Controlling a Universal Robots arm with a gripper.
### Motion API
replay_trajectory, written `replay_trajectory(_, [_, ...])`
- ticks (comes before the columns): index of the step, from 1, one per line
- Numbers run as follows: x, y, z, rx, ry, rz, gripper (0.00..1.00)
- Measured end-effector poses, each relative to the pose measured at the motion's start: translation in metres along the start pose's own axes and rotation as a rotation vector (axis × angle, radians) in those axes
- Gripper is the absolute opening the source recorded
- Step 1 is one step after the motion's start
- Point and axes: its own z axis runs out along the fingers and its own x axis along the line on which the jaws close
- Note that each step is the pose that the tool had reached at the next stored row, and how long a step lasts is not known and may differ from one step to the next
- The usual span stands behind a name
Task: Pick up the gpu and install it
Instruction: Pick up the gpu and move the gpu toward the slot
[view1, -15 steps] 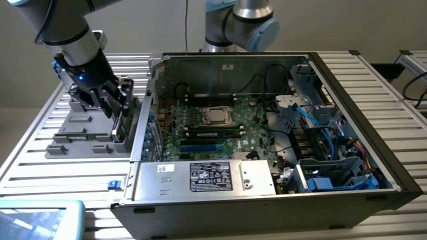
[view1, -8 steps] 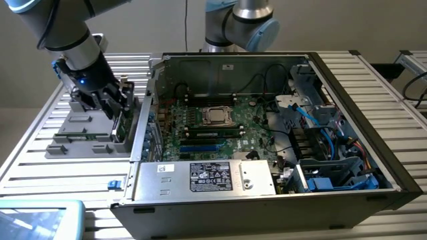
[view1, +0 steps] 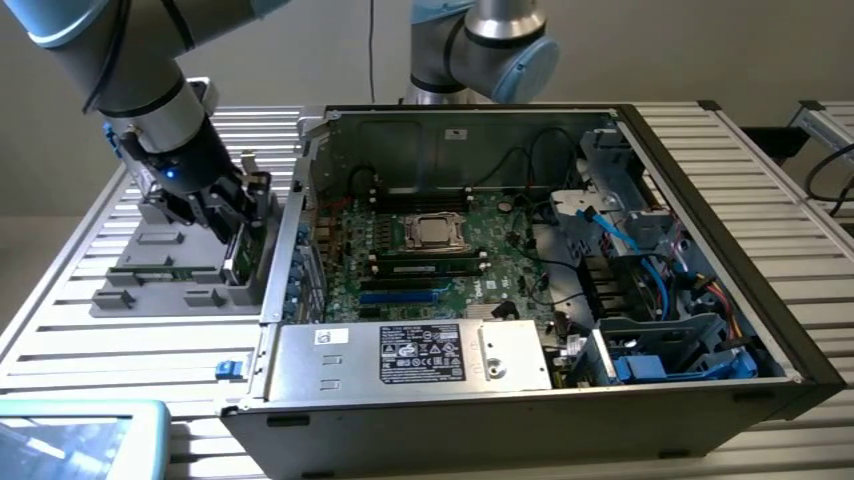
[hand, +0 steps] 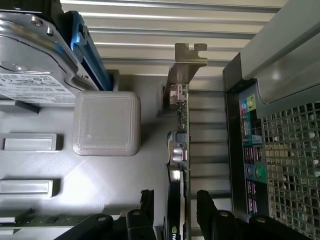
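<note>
The claw (hand: 175, 196) stands wide, one finger on each side of the gpu (hand: 179, 150), with a gap showing between each finger and the card, so nothing is gripped yet. The gpu stands on its long edge in a slot of the grey holder (hand: 100, 185), directly between and below the fingers, with its silver end bracket (hand: 187, 60) out ahead of the fingertips. In the exterior view the claw (view1: 220, 215) hangs over the same card (view1: 243, 250) on the counter (view1: 120, 350). To one side of the claw lies the open computer case (hand: 280, 150); to the other side and further off sits the hard drive (hand: 30, 65).

The card looks light and stiff, so it should lift without sagging. It is thin, though, and its faces carry small parts and solder points that likely bruise or snag easily. The safest hold seems to be a flat pinch across both faces near the upper edge, about mid-length, clear of the bracket and the lower connector edge. A squeeze off centre could let the card swing.
</note>
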Motion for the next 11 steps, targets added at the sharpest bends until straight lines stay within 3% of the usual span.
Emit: replay_trajectory(11, [0.0007,0.003,0.0075,-0.0011,0.0001,0.0,0.48])
